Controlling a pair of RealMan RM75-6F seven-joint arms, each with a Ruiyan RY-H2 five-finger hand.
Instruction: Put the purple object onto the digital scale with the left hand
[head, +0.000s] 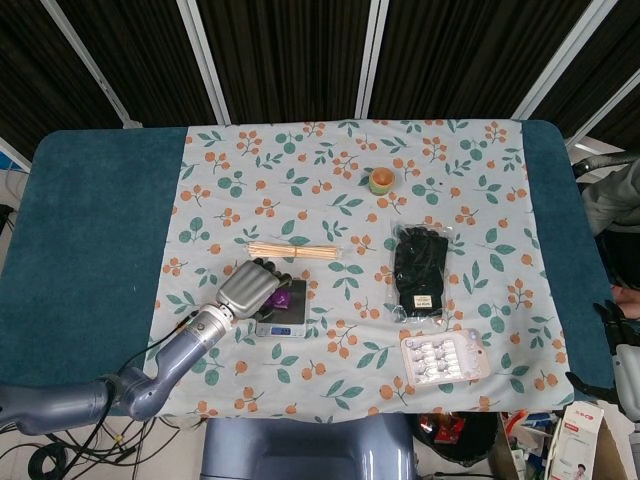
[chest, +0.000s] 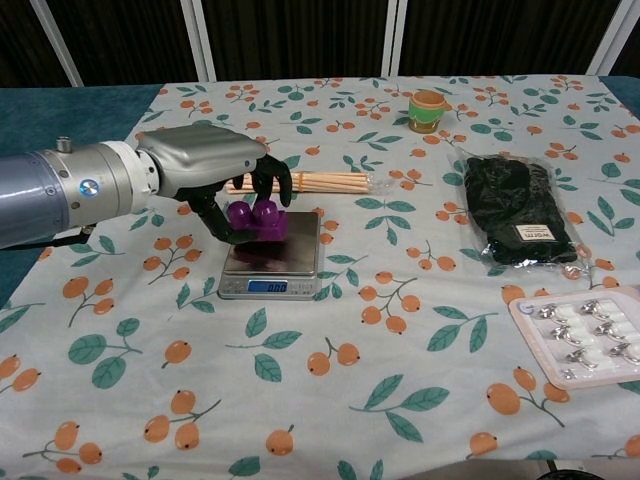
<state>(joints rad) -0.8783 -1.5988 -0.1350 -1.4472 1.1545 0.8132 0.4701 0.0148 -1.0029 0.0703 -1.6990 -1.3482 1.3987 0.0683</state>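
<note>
Left robot hand (chest: 215, 170) grips purple object (chest: 256, 219) above digital scale (chest: 272, 255)

Before you: white tablecloth (chest: 330, 420) printed with orange berries, teal-green leaves, over dark teal table (head: 90, 230). Your left hand (chest: 215, 165): silver-grey shell, black fingers (chest: 270, 180), holding glossy purple object (chest: 255, 218). Digital scale (chest: 285, 262): brushed silver, blue display. Pale tan sticks (chest: 320, 182). Black gloves (chest: 520, 215) in clear pack, white label. Cup (chest: 427, 110): orange rim, green band. Pink-edged tray (chest: 580, 335), white and silver pieces.
</note>
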